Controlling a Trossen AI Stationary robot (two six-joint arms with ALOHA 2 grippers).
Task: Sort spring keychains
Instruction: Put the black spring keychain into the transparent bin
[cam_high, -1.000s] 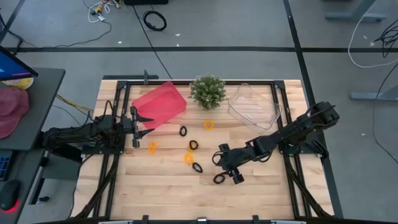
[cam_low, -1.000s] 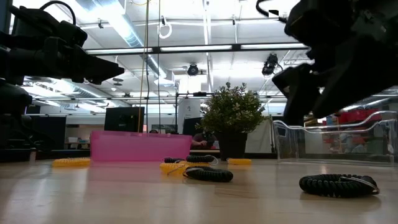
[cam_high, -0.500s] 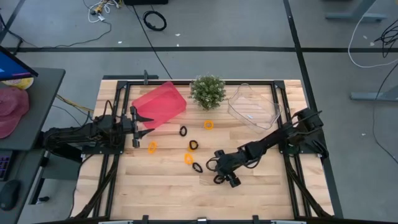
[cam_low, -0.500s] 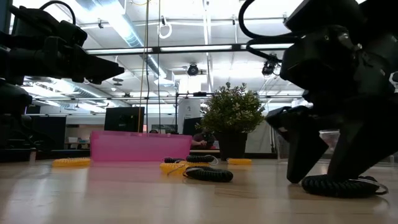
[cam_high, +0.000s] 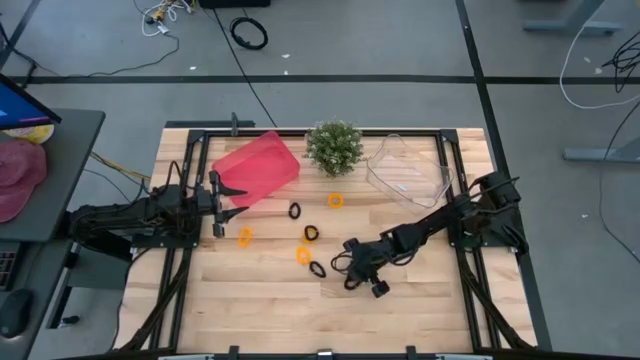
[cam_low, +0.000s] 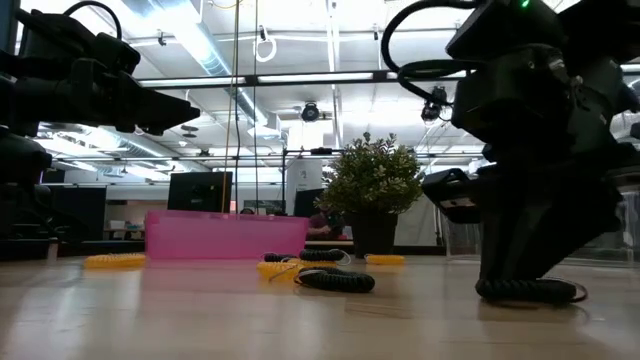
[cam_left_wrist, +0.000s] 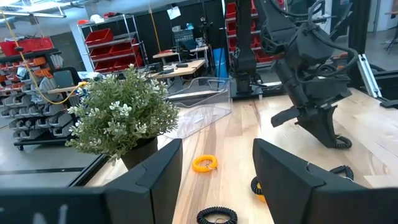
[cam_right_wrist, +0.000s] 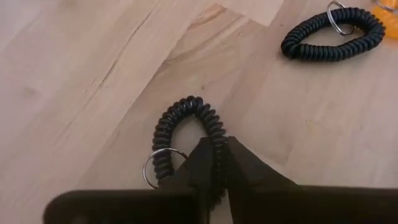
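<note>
Several small spring keychains lie flat on the wooden table: orange ones (cam_high: 335, 200) (cam_high: 245, 237) (cam_high: 303, 255) and black ones (cam_high: 295, 211) (cam_high: 311, 233) (cam_high: 318, 269). My right gripper (cam_high: 360, 281) is down at the table near its front middle, shut on another black keychain (cam_right_wrist: 186, 134). That keychain shows under the gripper in the low view (cam_low: 530, 291). My left gripper (cam_high: 222, 204) is open and empty, held above the table beside the pink bin (cam_high: 256, 168). My right gripper pinches one side of the black keychain's coiled loop (cam_right_wrist: 215, 138) between its two fingers, across the loop from the metal ring (cam_right_wrist: 157, 169). The fingers come from above, slanting down. The keychain lies flat on the table.
A green potted plant (cam_high: 334, 146) stands at the far middle. A clear plastic bin (cam_high: 408, 172) is at the far right. A black keychain (cam_right_wrist: 333, 34) lies close to the held one. Bare wood lies along the near edge.
My right gripper has gone down and slightly toward the table's left, onto the black keychain near the front. Its fingers stood spread on either side of the coil half a second ago and have now shut on it. The keychain stays on the table.
</note>
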